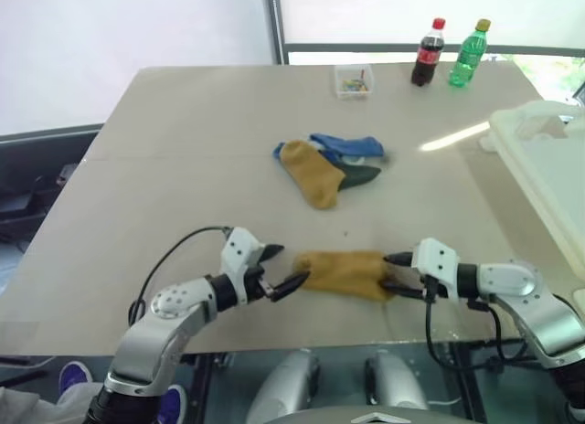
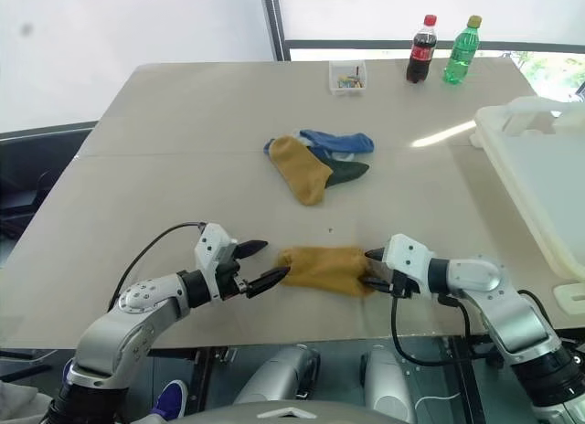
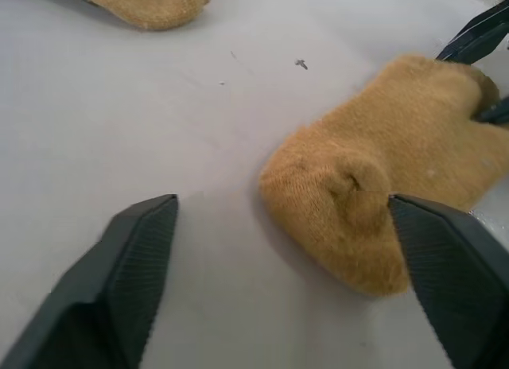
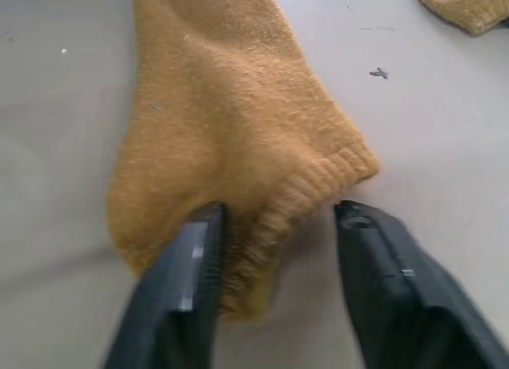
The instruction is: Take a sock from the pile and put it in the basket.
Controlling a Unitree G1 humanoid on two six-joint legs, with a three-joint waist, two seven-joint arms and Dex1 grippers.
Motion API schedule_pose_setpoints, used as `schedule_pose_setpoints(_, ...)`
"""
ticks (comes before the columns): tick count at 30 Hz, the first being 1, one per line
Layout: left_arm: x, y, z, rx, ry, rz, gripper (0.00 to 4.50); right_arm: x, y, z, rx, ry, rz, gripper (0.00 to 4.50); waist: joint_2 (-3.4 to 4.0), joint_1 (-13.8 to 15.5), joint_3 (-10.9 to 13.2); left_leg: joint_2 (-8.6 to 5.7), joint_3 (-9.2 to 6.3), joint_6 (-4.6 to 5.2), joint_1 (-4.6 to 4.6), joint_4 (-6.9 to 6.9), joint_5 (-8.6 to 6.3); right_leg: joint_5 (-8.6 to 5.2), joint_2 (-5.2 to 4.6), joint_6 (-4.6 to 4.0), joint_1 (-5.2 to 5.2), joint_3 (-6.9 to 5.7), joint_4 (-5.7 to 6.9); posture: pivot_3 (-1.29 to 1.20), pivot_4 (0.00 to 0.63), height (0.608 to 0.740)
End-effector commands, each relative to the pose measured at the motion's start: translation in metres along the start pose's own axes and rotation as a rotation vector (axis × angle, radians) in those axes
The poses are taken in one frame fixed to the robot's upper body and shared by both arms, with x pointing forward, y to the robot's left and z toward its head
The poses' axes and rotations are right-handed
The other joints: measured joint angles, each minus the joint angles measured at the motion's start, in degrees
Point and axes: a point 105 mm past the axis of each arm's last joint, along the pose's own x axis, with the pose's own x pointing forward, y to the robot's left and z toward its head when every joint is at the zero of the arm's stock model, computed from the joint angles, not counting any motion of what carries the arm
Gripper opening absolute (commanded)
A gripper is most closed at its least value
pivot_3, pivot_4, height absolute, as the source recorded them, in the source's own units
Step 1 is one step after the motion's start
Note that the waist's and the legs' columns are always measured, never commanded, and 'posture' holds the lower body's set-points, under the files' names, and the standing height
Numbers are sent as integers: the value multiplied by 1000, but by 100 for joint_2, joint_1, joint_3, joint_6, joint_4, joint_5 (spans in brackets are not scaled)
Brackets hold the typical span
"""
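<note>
Mustard sock (image 1: 343, 273) lies lengthwise btwn our grippers: left gripper (image 1: 277, 270) jaws wide apart at its toe end, right gripper (image 1: 393, 272) jaws parted astride its cuff; right's closer.

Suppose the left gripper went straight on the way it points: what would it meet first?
Most likely the mustard sock lying alone near the table's front edge: the open left gripper points at its near end, one finger beside it.
</note>
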Motion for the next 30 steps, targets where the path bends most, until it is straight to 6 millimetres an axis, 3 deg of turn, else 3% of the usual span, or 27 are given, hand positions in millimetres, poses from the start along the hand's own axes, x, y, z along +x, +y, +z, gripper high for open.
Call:
schedule_pose_setpoints(1, -10, 12, 3, 5, -28, 42, 4500, -12, -5, 18, 3, -63, -83, 3701, -1, -7, 0, 0, 2, 0, -1, 0, 0, 0, 0, 0, 0, 2, 0, 0, 150, 740)
schedule_pose_setpoints(6, -15, 29, 11, 9, -55, 75, 4500, -31, -15, 31, 36, -149, -203, 3701, -1, 3, 1, 0, -1, 1, -3, 0, -1, 0, 0, 0, -1, -1, -1, 0, 150, 740)
schedule_pose_setpoints(14, -2, 54, 31, 24, -91, 149, 4500, -41, -24, 50, 49, -249, -341, 3701, -2, 4, 2, 0, -1, -1, -5, 1, 0, 0, 0, 0, -2, -2, -1, 0, 150, 740)
schedule_pose_setpoints(18, 23, 65, 55, -19, -132, 184, 4500, -45, -28, 56, 38, -259, -414, 3701, -4, 31, 3, -1, -6, -1, -6, 4, 1, 1, 0, 1, -2, -7, 0, 0, 150, 740)
schedule_pose_setpoints(22, 66, 66, 74, -72, -147, 223, 4500, -41, -25, 59, 46, -268, -434, 3701, -7, 39, 2, -6, -7, -1, -13, 13, 2, 4, -1, 7, -2, -7, 1, 0, 150, 740)
schedule_pose_setpoints(27, 94, 64, 81, -63, -146, 258, 4500, -39, -22, 59, 42, -256, -447, 3701, -13, -43, 4, -8, 1, -1, -20, 19, 2, 7, 1, 12, -6, 4, 2, 0, 150, 740)
schedule_pose_setpoints(30, 100, 58, 81, -80, -137, 243, 4500, -40, -22, 59, 35, -250, -456, 3701, -13, -35, 4, -4, 0, -1, -19, 17, 2, 7, 5, 11, -8, 4, 4, 0, 150, 740)
